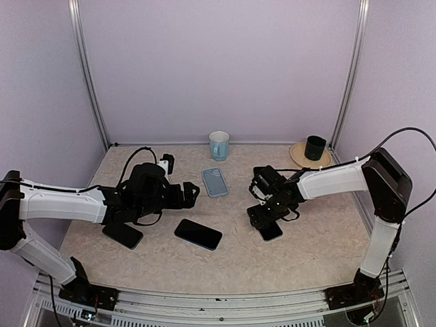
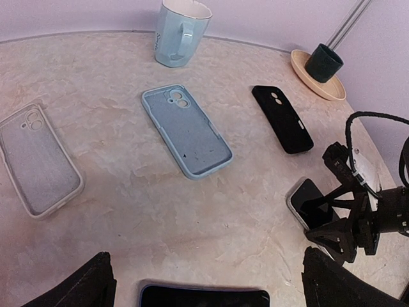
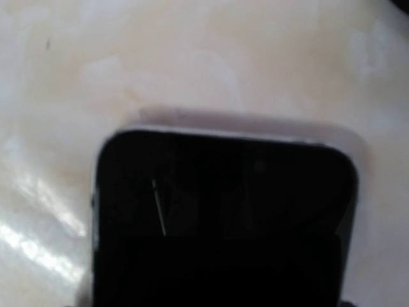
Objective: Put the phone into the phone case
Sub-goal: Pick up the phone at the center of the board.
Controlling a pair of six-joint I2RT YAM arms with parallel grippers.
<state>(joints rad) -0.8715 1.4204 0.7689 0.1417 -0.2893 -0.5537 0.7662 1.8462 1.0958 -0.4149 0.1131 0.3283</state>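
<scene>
You have three cases in the left wrist view: a clear case (image 2: 35,160) at left, a blue case (image 2: 186,137) in the centre and a black case (image 2: 282,118) at upper right. There are three phones. The pale-edged phone (image 2: 305,198), its screen dark, lies at right under the right gripper (image 1: 267,219), and you cannot tell whether that gripper is gripping it. The second phone (image 2: 204,297) is at the bottom edge. The left gripper (image 2: 206,272) gapes, holding nothing. A mug (image 2: 181,32) and a dark cup (image 2: 323,62) on a saucer (image 2: 307,80) line the top.

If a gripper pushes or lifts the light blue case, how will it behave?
Probably light and bendy: the light blue case is a thin, empty shell. Lying flat on the smooth table, it would likely slide, not tip.
</scene>
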